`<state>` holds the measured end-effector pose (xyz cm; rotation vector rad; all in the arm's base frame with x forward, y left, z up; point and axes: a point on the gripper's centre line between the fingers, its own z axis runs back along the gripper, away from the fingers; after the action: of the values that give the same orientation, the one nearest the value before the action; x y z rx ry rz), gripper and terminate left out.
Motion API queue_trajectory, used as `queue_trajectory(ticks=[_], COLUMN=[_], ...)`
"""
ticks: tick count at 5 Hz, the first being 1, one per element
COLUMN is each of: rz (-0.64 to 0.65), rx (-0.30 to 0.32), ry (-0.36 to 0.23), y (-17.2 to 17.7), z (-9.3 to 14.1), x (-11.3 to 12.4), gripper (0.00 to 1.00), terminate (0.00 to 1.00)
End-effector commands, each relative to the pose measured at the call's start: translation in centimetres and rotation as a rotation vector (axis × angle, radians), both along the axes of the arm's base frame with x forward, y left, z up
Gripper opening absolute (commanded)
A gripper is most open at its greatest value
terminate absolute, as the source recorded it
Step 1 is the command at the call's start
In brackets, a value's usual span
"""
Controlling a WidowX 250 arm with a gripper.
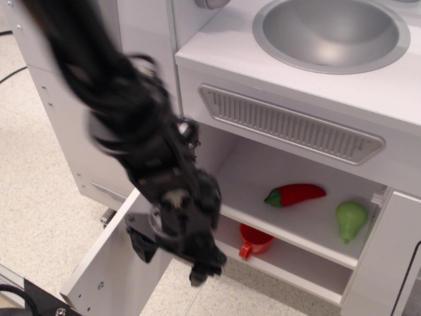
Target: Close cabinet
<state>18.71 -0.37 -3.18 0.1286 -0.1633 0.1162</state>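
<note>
Your gripper (172, 253) hangs low in front of the open cabinet (289, 217), blurred by motion, so you cannot tell whether its jaws are wide or narrow; nothing is seen held. Its black, blocky body sits just above and beside the inner face of the door (115, 263), near that panel's upper edge, and whether they touch cannot be told. The black arm (105, 99) rises from it toward the upper left, crossing the tall white side panel (66, 131).

The door is a wide flat white board, swung down and out to the left, its free corner pointing at the bottom left of the picture. Small screws dot its edge. Below and right of your gripper, pale speckled floor (223, 289) shows between the door and the cupboard's front lip.

The cabinet's mouth is open, with 1 white shelf (296, 230) across it. On the shelf lie a glossy red pepper (297, 194) with a green stem and, well apart near the right wall, a smooth green pear (350, 219). Under the shelf, a red cup (253, 240) sits just right of your gripper.

Above the opening runs a grey ribbed vent strip (289, 125), and over it the white counter holds a round, matte metal sink bowl (332, 33).
</note>
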Motion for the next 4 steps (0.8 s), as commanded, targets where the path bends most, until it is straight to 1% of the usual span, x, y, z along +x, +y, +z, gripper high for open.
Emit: queue_trajectory(ticks=[1,2,3,4], rz=[0.046,0.061,0.049,0.055], rx=[0.004,0.047,0.072,0.041], ry=[-0.023,-0.006,-0.015,0.012], y=[2.0,3.7,4.9,5.3], z=[5.3,5.4,5.1,4.0], x=[-0.6,-0.8,-1.0,-1.0], gripper=[1.0,1.0,1.0,1.0], terminate=[0.0,0.0,0.0,0.0])
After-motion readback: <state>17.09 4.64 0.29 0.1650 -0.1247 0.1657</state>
